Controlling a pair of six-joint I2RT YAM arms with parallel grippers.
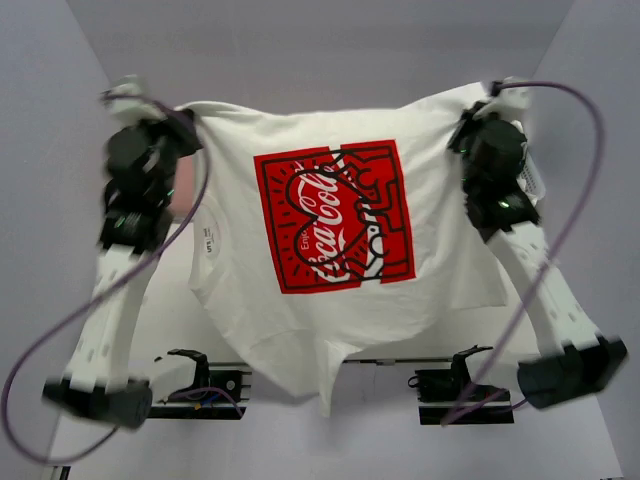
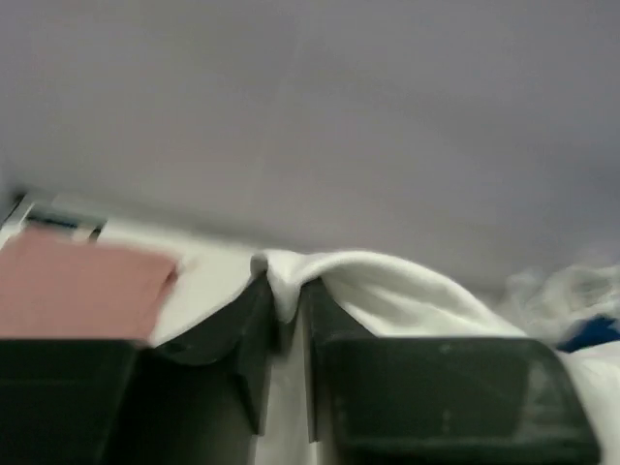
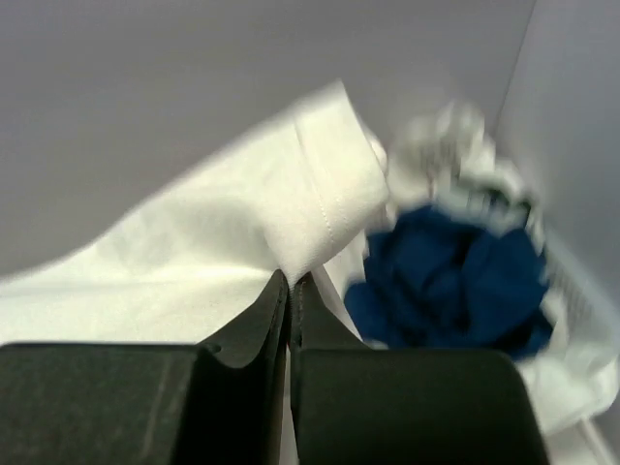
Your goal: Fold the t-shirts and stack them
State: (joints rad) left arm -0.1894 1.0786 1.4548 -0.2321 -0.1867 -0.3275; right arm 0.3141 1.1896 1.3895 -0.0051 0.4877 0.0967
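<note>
A white t-shirt [image 1: 330, 300] with a red Coca-Cola print [image 1: 333, 215] hangs spread between my two grippers, lifted above the table, its lower part drooping toward the arm bases. My left gripper [image 1: 185, 125] is shut on its far left corner; the left wrist view shows the white cloth [image 2: 378, 291] pinched between the fingers [image 2: 283, 310]. My right gripper [image 1: 470, 120] is shut on the far right corner, the hem [image 3: 320, 208] pinched at the fingertips [image 3: 291, 286]. A salmon-pink shirt [image 2: 77, 291] lies below on the left. A blue shirt [image 3: 455, 281] lies in a basket on the right.
A white plastic basket [image 3: 581, 320] holding the blue shirt and other crumpled cloth [image 3: 455, 145] sits at the right, under the right arm. Grey walls enclose the table on both sides and at the back. The arm bases [image 1: 210, 385] stand at the near edge.
</note>
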